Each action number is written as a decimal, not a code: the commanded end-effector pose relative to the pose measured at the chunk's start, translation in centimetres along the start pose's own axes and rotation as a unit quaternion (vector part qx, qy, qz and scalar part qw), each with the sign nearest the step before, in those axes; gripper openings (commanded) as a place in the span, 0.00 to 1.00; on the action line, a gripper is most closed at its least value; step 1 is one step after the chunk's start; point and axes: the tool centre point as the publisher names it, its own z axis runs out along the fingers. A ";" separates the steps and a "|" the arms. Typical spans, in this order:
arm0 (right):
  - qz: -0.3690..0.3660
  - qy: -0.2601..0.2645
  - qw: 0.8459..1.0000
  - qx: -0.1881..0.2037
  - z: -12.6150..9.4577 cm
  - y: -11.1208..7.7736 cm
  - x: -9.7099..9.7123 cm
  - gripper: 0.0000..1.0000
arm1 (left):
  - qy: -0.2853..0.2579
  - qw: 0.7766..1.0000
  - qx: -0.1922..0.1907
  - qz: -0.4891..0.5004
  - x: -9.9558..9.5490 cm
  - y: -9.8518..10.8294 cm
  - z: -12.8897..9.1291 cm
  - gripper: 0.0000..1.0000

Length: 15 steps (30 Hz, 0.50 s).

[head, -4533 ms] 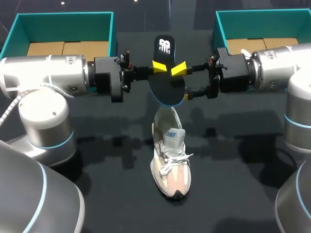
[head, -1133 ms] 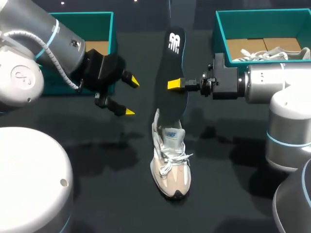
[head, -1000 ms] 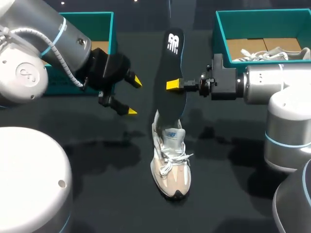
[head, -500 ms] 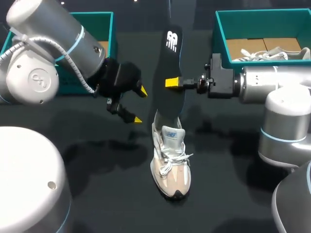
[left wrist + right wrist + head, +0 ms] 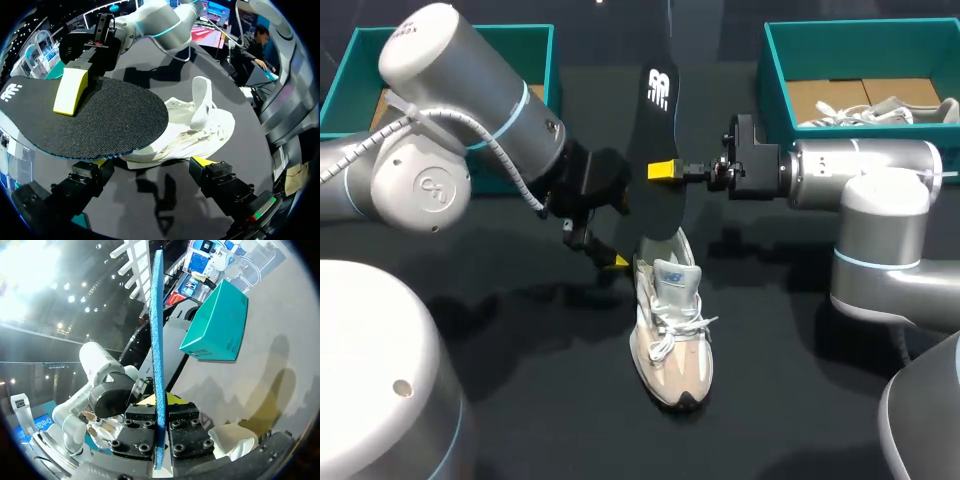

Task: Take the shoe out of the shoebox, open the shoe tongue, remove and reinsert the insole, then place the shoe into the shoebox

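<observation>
While the insole hangs above the shoe: reinsertion step, nothing seated yet.
Right gripper [image 5: 665, 171] is clamped on the insole [image 5: 652, 205] at mid-length and holds it near upright, lower end at the collar of the shoe [image 5: 670, 320]. The shoe stands mid-table [image 5: 800, 400], toe toward the near edge. Left gripper [image 5: 617, 232] is spread wide just left of the heel, gripping nothing. Judgement: brace the heel with the left, tip the insole toward the toe, and feed it under the raised tongue [image 5: 677, 282]. It could buckle against the collar.
</observation>
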 end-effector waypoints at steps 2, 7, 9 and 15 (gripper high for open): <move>-0.003 -0.013 1.000 0.001 0.2 -0.2 -0.4 0.00 | 0.003 1.000 -0.004 0.001 -0.1 0.2 0.8 1.00; -0.038 0.011 0.999 -0.002 0.5 -0.5 -1.3 0.00 | 0.022 1.000 -0.009 0.006 -0.1 1.0 2.6 1.00; -0.046 0.019 0.999 -0.001 0.5 -0.4 -1.6 0.00 | 0.025 1.000 -0.013 0.005 -0.1 1.2 3.0 1.00; -0.070 0.039 0.997 0.002 0.3 -0.4 -2.2 0.00 | 0.025 0.999 -0.026 -0.004 -0.3 1.6 3.8 1.00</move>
